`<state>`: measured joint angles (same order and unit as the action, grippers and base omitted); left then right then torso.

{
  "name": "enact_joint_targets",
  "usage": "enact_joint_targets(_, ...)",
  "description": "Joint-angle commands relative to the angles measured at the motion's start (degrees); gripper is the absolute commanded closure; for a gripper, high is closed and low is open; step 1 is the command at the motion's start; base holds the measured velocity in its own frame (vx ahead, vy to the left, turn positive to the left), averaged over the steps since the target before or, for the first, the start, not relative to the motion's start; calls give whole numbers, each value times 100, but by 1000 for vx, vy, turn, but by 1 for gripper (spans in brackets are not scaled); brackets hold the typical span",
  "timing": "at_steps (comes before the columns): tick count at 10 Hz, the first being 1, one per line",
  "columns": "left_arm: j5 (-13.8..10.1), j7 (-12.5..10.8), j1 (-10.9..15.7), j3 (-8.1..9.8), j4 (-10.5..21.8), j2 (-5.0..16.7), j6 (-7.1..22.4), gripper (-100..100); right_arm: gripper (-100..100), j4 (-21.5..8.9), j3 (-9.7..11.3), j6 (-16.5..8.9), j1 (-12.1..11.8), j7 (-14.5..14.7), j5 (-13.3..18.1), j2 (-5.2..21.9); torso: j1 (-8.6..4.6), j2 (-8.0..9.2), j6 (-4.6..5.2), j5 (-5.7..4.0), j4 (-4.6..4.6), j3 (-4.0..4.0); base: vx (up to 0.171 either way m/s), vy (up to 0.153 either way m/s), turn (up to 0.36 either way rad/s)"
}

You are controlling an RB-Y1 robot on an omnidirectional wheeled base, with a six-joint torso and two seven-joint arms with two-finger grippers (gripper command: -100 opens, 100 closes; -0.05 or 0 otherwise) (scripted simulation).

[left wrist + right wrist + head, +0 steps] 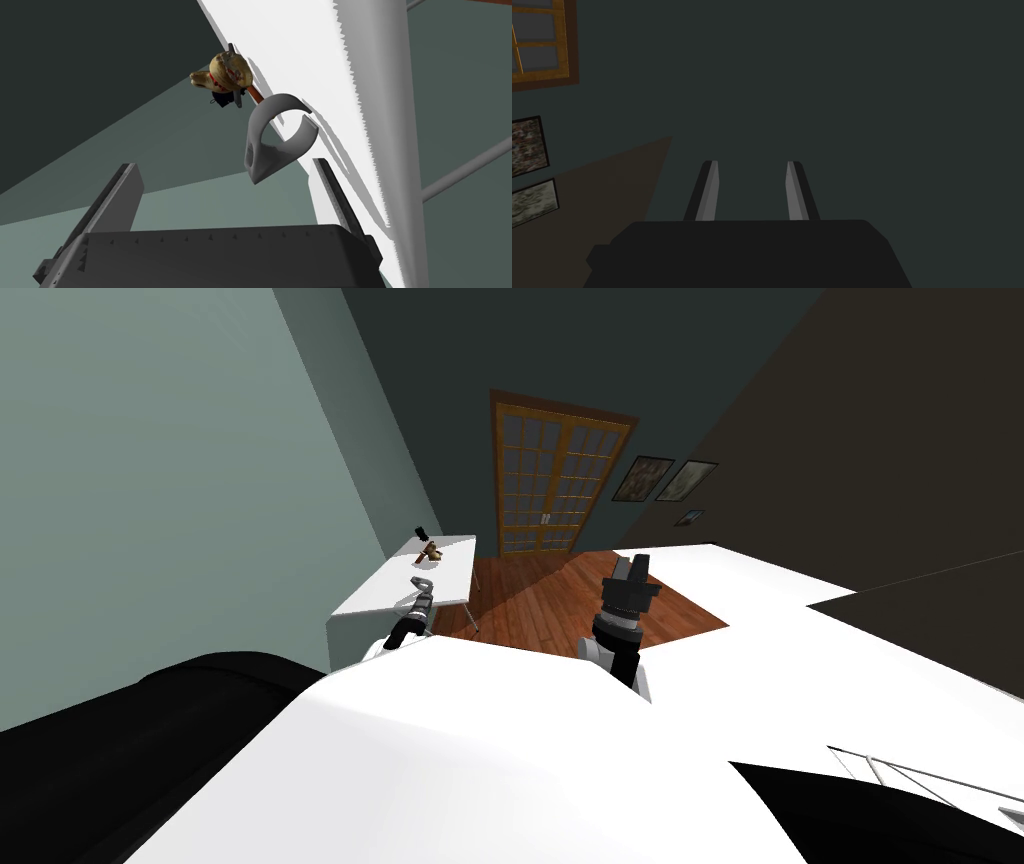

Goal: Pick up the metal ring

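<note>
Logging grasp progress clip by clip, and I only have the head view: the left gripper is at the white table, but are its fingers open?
Observer: Yes. The left wrist view shows the left gripper open, fingers wide apart.
Operator: Is the ring between them?
Observer: Not gripped. The light grey ring sits on the white table ahead, off-centre toward one finger, and neither presses it.
Operator: Anything beyond it?
Observer: A small brown figure, apart from the ring.

left gripper (pixel 225 195): spread wide, reaching forward | right gripper (pixel 752 187): raised, narrowly parted
</note>
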<state>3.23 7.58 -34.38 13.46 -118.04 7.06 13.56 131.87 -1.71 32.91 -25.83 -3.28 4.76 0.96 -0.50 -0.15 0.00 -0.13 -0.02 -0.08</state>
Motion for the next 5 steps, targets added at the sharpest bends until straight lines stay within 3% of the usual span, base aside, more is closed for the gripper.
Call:
enact_joint_targets(1, -23, 53, -4, 76, -67, 19, 215, -100, 0, 0, 0, 0, 0, 0, 0, 0, 0, 0, 0, 0, 0, 0, 51, -103, 19)
enact_joint_targets(2, -79, 119, -92, 192, -192, 53, 414, -100, 0, 0, 0, 0, 0, 0, 0, 0, 10, -2, 1, 1, -1, -2, 60, -102, 8)
enact_joint_targets(3, -79, 119, -92, 192, -192, 53, 441, -100, 0, 0, 0, 0, 0, 0, 0, 0, 12, -6, 0, 2, -2, -4, 44, -76, 12)
enact_joint_targets(5, -206, 251, -272, 423, -442, 129, 812, -100, 0, 0, -1, 0, 0, 0, 0, 1, 25, -4, 1, 5, -1, -3, 71, -85, 21)
